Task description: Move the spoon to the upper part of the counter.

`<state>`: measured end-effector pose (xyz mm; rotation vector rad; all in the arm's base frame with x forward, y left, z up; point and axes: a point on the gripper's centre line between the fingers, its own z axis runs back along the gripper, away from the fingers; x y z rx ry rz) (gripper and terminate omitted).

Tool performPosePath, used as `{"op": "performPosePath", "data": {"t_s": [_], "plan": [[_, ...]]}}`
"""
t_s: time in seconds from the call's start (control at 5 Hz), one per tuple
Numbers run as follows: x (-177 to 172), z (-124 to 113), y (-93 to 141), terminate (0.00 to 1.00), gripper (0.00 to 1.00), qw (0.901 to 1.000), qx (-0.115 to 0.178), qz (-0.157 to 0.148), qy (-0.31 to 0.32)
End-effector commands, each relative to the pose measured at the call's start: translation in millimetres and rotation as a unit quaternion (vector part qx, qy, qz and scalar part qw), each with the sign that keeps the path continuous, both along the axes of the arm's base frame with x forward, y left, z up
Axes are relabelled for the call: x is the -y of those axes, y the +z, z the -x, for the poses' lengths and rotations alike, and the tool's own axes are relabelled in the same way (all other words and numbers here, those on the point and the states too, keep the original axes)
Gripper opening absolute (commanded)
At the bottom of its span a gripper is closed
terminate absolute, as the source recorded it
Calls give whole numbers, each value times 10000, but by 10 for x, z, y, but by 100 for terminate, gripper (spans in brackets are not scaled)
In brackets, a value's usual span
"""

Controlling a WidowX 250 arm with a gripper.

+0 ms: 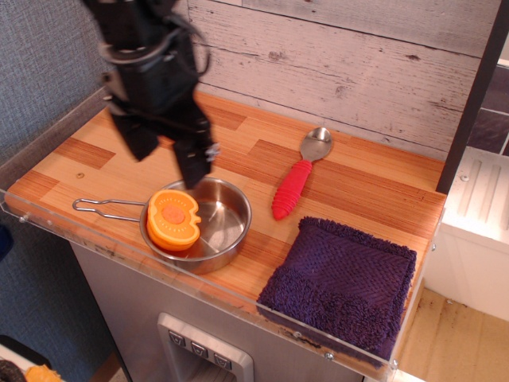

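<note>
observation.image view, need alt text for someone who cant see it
A red-handled spoon lies free on a wooden counter near the plank wall. The open gripper hangs left, above a steel pan holding an orange toy; a purple towel lies front right.

The spoon [298, 175] is showing a shiny silver bowl and a ribbed bright red handle. Under it, the counter [374, 187] is running in light and reddish-brown plank strips. Left of the spoon, a steel pan [208, 225] is holding an orange fruit half [172, 219]. Below the spoon, a deep purple towel [342, 282] is showing a woven zigzag texture. The gripper [163, 155] is looking black.
</note>
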<state>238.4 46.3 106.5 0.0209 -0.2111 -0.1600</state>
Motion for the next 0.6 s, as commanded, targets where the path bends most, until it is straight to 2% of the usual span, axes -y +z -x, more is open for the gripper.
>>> {"op": "performPosePath", "data": {"t_s": [0.0, 0.2, 0.4], "plan": [[-59, 212, 32, 0, 100, 9987, -485, -7, 156], [-59, 212, 32, 0, 100, 9987, -485, -7, 156], [-59, 212, 32, 100, 100, 9987, -485, -7, 156]]}}
